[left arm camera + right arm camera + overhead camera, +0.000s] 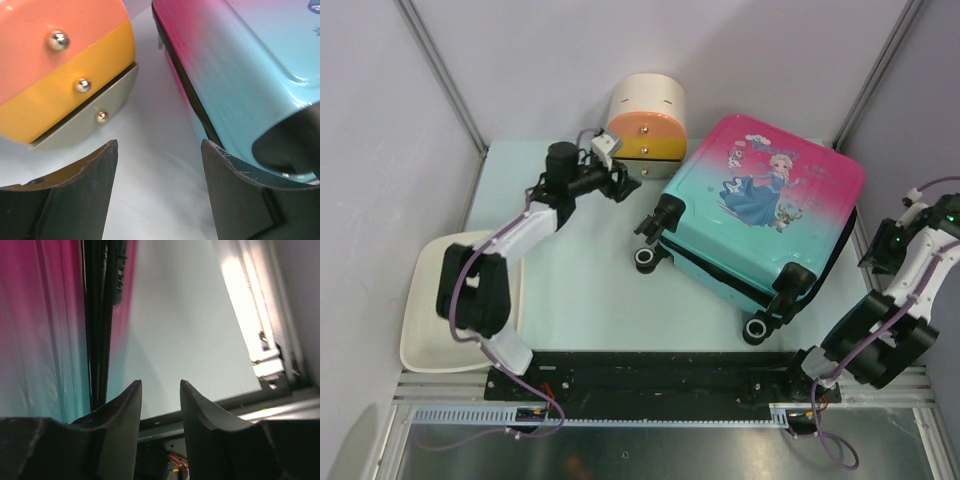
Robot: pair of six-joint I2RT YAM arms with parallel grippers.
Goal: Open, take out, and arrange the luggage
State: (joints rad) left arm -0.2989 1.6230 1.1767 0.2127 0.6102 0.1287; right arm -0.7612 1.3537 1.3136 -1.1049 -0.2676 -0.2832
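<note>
The luggage [760,200] lies flat and closed on the table, princess print up, with its black wheels [646,258] toward the near left. My left gripper [628,186] is open between the drawer box and the luggage's wheel end. In the left wrist view the left gripper [159,142] has only bare table between its fingers, and the teal shell [240,65] is on its right. My right gripper [873,250] is by the luggage's right side. The right wrist view shows the right gripper [160,382] narrowly open and empty, with the luggage's dark zipper seam [97,315] just to its left.
A cream cylindrical box with orange and yellow drawers [647,120] stands at the back, close to the luggage's far-left corner; its round knobs [82,85] face my left gripper. A white tray [440,320] sits at the near left. A metal frame rail [260,365] borders the table's right edge.
</note>
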